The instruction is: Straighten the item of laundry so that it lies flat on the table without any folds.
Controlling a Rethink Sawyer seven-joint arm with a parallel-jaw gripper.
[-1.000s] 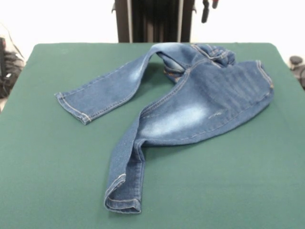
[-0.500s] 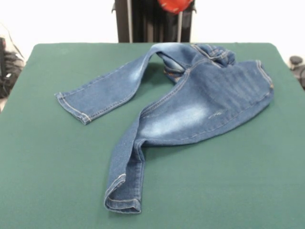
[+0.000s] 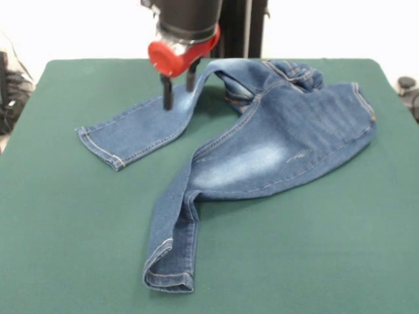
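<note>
The item of laundry, a small pair of blue denim jeans (image 3: 262, 140), lies crumpled on the dark green table (image 3: 72, 216). One leg runs left to a hem near the table's left side. The other leg has a faded whitish patch, bends toward the front and ends in a folded hem. The waistband is bunched at the back right. My gripper (image 3: 179, 93) has come down from above over the upper part of the left leg. Its two black fingers (image 3: 167, 97) stand apart, open, still in the air well above the denim, with nothing held.
The robot's black pedestal (image 3: 242, 26) stands behind the table's far edge. Dark cables and gear lie off the table at the left (image 3: 10, 91) and right (image 3: 409, 91) edges.
The arm has dropped from the top edge into the picture and moved left, with the gripper now over the jeans' left leg. The jeans have not moved.
</note>
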